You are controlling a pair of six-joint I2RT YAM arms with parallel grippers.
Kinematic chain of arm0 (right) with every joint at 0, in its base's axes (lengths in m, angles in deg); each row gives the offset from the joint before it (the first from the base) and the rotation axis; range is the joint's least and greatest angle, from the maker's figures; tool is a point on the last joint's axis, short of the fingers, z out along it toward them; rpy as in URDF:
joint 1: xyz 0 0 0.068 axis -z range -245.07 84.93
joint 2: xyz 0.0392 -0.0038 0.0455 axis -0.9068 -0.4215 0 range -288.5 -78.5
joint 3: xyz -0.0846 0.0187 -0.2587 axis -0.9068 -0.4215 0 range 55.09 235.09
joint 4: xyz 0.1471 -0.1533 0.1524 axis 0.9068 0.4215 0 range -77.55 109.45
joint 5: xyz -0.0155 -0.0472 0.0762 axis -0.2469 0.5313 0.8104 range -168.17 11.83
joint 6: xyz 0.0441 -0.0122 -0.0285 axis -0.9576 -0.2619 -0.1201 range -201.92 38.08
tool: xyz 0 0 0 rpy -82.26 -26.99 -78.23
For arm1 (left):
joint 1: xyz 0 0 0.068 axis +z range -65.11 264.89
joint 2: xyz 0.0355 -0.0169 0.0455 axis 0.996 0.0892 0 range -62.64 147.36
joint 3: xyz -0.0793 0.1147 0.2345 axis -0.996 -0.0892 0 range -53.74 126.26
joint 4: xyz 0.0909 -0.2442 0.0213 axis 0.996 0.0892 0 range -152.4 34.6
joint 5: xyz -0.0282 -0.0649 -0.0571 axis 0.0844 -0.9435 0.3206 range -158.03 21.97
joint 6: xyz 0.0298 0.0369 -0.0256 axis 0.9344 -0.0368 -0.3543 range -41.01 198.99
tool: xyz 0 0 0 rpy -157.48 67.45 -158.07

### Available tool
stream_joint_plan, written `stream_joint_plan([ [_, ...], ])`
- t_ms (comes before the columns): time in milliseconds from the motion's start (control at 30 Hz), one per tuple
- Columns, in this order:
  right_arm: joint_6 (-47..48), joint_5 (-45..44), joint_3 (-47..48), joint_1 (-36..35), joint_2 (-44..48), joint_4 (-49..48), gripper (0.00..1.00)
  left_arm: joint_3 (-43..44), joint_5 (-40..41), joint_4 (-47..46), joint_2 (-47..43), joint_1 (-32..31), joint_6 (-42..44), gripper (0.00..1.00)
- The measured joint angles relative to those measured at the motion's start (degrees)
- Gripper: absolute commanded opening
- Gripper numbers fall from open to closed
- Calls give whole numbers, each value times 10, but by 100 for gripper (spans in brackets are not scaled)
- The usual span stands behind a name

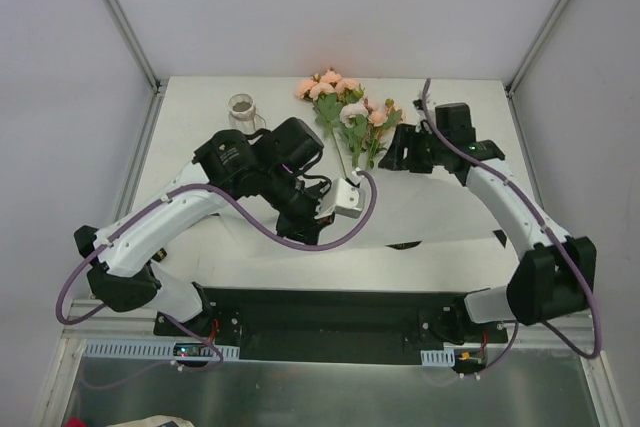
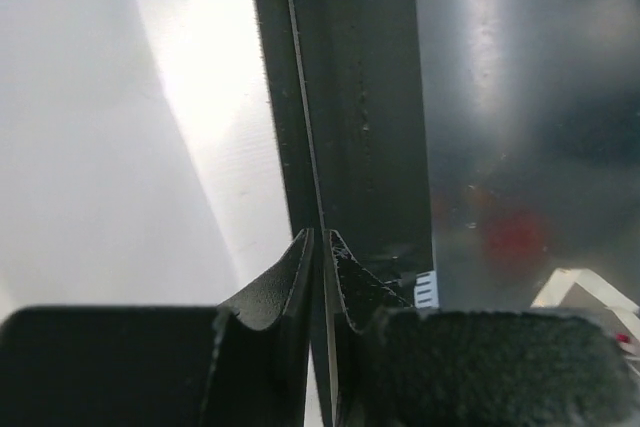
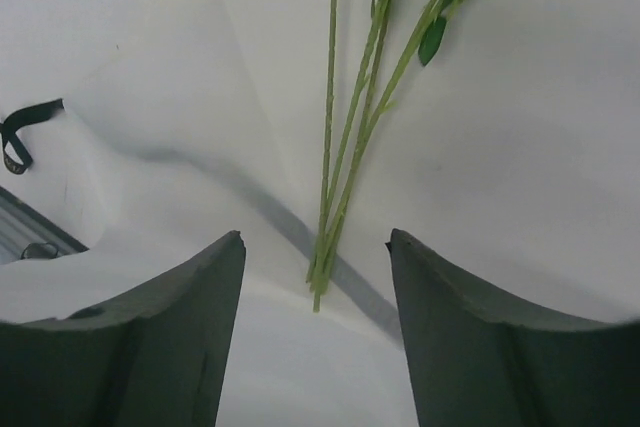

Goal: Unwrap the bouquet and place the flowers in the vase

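Peach-pink blooms top the flowers (image 1: 345, 107), which lie flat at the upper middle of the overhead frame. Their long axis runs top to bottom, and the green stems (image 3: 335, 167) point down toward me across the white paper (image 1: 440, 212) spread on the tabletop (image 1: 200, 117). My right hand (image 3: 315, 247) is spread wide with a finger on either side of the stem ends, touching nothing, and my left hand (image 2: 320, 237) is clenched on nothing.

Peach-pink flowers (image 1: 350, 114) w/ green stems (image 3: 337, 207), white paper (image 3: 180, 127), black ribbon (image 3: 30, 113).
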Motion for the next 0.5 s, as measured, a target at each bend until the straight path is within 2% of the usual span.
stream_joint_plan([
  [133, 7, 38, -31, -19, -53, 2, 50, 55, 54, 5, -12, 0, 8, 7],
  [233, 9, 57, -52, -31, -37, 18, 47, 123, 110, 4, -24, 7, 17, 12],
  [333, 8, 70, -81, -46, 15, 26, 48, 164, 159, -24, -45, 42, 21, 15],
  [500, -3, 71, -114, -87, 119, 45, 49, 93, 260, -126, -81, 137, 16, 17],
])
